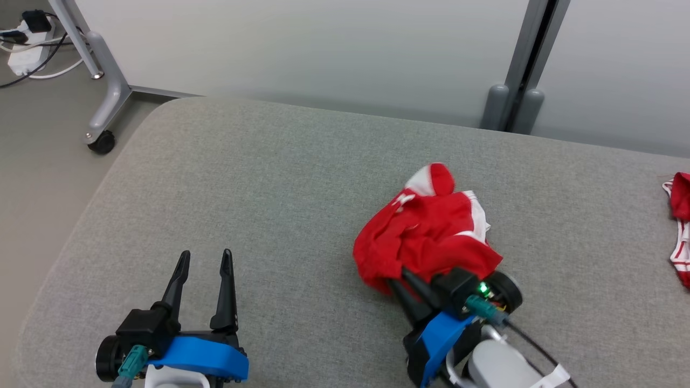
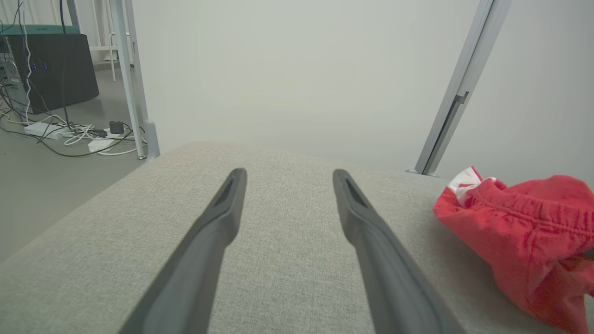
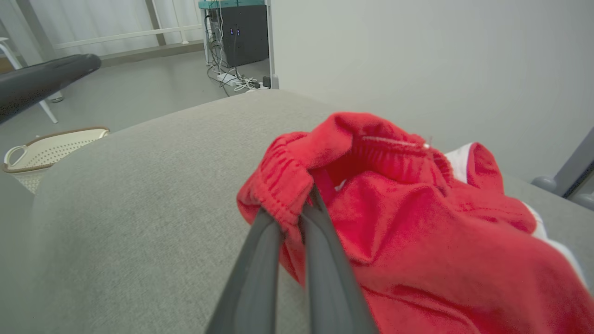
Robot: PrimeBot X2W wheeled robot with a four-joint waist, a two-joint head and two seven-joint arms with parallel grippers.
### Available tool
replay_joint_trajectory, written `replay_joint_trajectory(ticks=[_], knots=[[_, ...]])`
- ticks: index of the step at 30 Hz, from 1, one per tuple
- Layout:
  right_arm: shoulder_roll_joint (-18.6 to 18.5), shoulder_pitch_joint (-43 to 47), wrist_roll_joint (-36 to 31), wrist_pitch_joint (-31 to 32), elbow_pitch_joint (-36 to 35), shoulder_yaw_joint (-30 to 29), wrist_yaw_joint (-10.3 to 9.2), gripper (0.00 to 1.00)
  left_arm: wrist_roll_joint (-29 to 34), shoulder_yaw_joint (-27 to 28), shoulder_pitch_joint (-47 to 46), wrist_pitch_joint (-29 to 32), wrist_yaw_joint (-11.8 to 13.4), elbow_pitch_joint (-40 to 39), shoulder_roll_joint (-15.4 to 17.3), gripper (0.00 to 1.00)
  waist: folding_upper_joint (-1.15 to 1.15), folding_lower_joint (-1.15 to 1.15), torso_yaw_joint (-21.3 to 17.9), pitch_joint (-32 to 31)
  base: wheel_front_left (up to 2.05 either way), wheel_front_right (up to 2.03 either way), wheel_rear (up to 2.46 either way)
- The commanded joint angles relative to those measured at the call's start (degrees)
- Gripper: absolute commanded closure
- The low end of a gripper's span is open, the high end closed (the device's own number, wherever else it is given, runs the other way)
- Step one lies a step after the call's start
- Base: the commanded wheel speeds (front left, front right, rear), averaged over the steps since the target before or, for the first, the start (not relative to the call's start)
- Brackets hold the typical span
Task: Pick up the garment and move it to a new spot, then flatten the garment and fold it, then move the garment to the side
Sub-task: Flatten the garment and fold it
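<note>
At the far left, on the floor, a white power strip [image 1: 21, 59] lies beside a wheeled frame leg [image 1: 102, 141]. The left gripper [image 1: 206, 253] hovers low over the near left part of the grey padded table [image 1: 269, 178], its two dark fingers spread wide with nothing between them; the left wrist view shows bare grey fabric between the tips. Right of centre, the red shorts [image 1: 426, 231] with white trim hang bunched from the right gripper. The right gripper [image 1: 404, 277] meets their near edge, its fingers pinched together on the elastic waistband [image 3: 278, 190]. At the table's far right edge lies another red-and-white garment [image 1: 680, 226].
</note>
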Motion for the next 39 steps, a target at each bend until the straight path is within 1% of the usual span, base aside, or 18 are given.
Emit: replay_joint_trajectory(ticks=[1, 5, 6, 7, 11, 15, 19, 23, 26, 28, 30, 31, 35, 36, 38, 39], knots=[[-0.14, 1.3, 1.02, 0.05, 0.66, 2.67, 0.01, 1.0, 0.2, -0.06, -0.11, -0.15, -0.16, 0.18, 0.02, 0.0, 0.0, 0.0, 0.55, 0.24, 0.0, 0.0, 0.0], [-0.13, 3.68, 4.14, -0.2, 1.73, 9.59, 0.01, 1.0, 0.22, 0.27, -0.06, -0.15, -0.26, 0.54, -0.2, 0.0, 0.0, 0.0, 0.98, 0.11, 0.0, 0.0, 0.0], [-0.11, 3.99, 4.68, -0.39, 1.8, 10.79, 0.01, 0.55, 0.22, 0.4, 0.01, -0.15, -0.25, 0.58, -0.23, 0.0, 0.0, 0.0, 0.94, 0.08, 0.0, 0.0, 0.0], [-0.11, 4.37, 5.2, -0.49, 1.85, 11.82, 0.01, 0.0, 0.22, 0.6, 0.07, -0.15, -0.21, 0.61, -0.24, 0.0, 0.0, 0.0, 0.84, 0.03, 0.0, 0.0, 0.0], [-0.11, 5.4, 6.63, -1.03, 0.93, 14.1, 0.01, 0.0, 0.31, 1.37, 0.46, -0.15, 0.03, 0.49, -0.36, 0.0, 0.0, 0.0, -0.09, -0.38, 0.0, 0.0, 0.0], [-0.12, 4.97, 5.9, -1.45, -1.27, 12.75, 0.01, 0.0, 0.53, 1.72, 0.82, -0.15, 0.04, 0.4, -0.45, 0.0, 0.0, 0.0, -1.22, -0.89, 0.0, 0.0, 0.0], [-0.11, 3.46, 3.95, -1.62, -4.59, 8.26, 0.01, 0.0, 0.64, 2.08, 0.91, -0.15, 0.12, -0.02, -0.54, 0.0, 0.0, 0.0, -2.07, -0.94, 0.0, 0.0, 0.0], [-0.11, 0.34, 0.55, -0.89, -7.5, 0.93, 0.01, 0.0, 0.7, 2.55, 0.73, -0.15, 0.13, -0.42, -0.62, 0.0, 0.0, 0.0, -2.61, -0.61, 0.0, 0.0, 0.0], [-0.09, -2.73, -1.68, 1.19, -8.85, -4.23, 0.01, 0.0, 0.76, 2.84, 0.62, -0.15, -0.02, -0.59, -0.66, 0.0, 0.0, 0.0, -2.62, -0.22, 0.0, 0.0, 0.0], [-0.13, -4.97, -2.61, 2.95, -9.4, -6.49, 0.01, 0.0, 0.81, 2.77, 0.35, -0.15, -0.15, -0.61, -0.71, 0.0, 0.0, 0.0, -2.32, 0.14, 0.0, 0.0, 0.0], [-0.78, -7.22, -3.37, 5.06, -9.43, -8.22, 0.01, 0.0, 0.78, 2.79, 0.09, -0.15, -0.26, -0.67, -0.74, 0.0, 0.0, 0.0, -2.0, 0.62, 0.0, 0.0, 0.0], [-1.56, -9.36, -4.0, 7.11, -9.09, -9.19, 0.01, 0.0, 0.69, 2.88, -0.09, -0.15, -0.22, -0.74, -0.79, 0.0, 0.0, 0.0, -1.63, 1.14, 0.0, 0.0, 0.0], [-3.29, -12.8, -4.86, 11.22, -6.57, -9.88, 0.01, 0.0, 0.37, 2.65, -0.46, -0.15, -0.27, -0.84, -0.86, 0.0, 0.0, 0.0, -0.66, 2.2, 0.0, 0.0, 0.0], [-3.29, -12.8, -4.86, 11.22, -6.57, -9.88, 0.01, 0.0, 0.37, 2.65, -0.46, -0.15, -0.27, -0.84, -0.86, 0.0, 0.0, 0.0, -0.66, 2.2, 0.0, 0.0, 0.0], [-4.35, -14.37, -4.96, 13.58, -3.42, -9.54, 0.01, 0.0, 0.04, 2.21, -0.99, -0.15, -0.42, -0.8, -0.9, 0.0, 0.0, 0.0, 0.26, 2.99, 0.0, 0.0, 0.0], [-4.35, -14.37, -4.96, 13.58, -3.42, -9.54, 0.01, 0.0, 0.04, 2.21, -0.99, -0.15, -0.42, -0.8, -0.9, 0.0, 0.0, 0.0, 0.26, 2.99, 0.0, 0.0, 0.0]])
